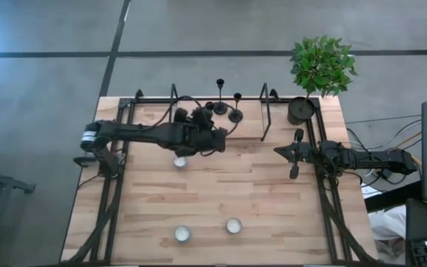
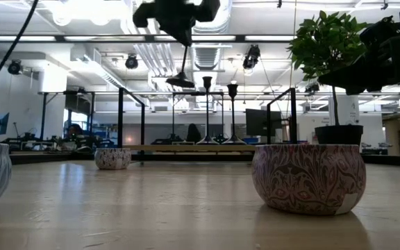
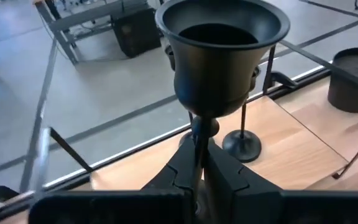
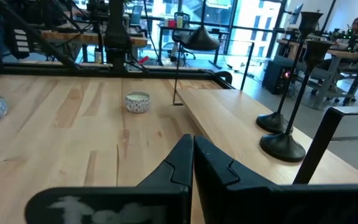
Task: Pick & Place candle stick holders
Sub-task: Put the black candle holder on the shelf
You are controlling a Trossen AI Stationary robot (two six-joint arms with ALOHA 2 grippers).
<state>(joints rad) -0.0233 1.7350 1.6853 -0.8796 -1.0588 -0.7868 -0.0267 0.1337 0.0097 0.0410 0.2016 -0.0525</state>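
My left gripper is over the table's far middle, shut on one black candle stick holder, which is lifted clear. In the low view its round base hangs below the gripper. Two more candle stick holders stand upright on their round bases near the far edge, just beyond the left gripper. My right gripper waits shut at the table's right side, holding nothing. My left gripper pinches the holder's thin stem between its two fingers, just below the cup and its small knob. The fingers lie across the stem and slant slightly down toward the far edge. The holder is lifted clear, a little tilted, cup up and base down.
Three small white patterned candle tins lie on the wood. A dark pot with a green plant stands at the far right corner. Black frame bars rise near the far edge.
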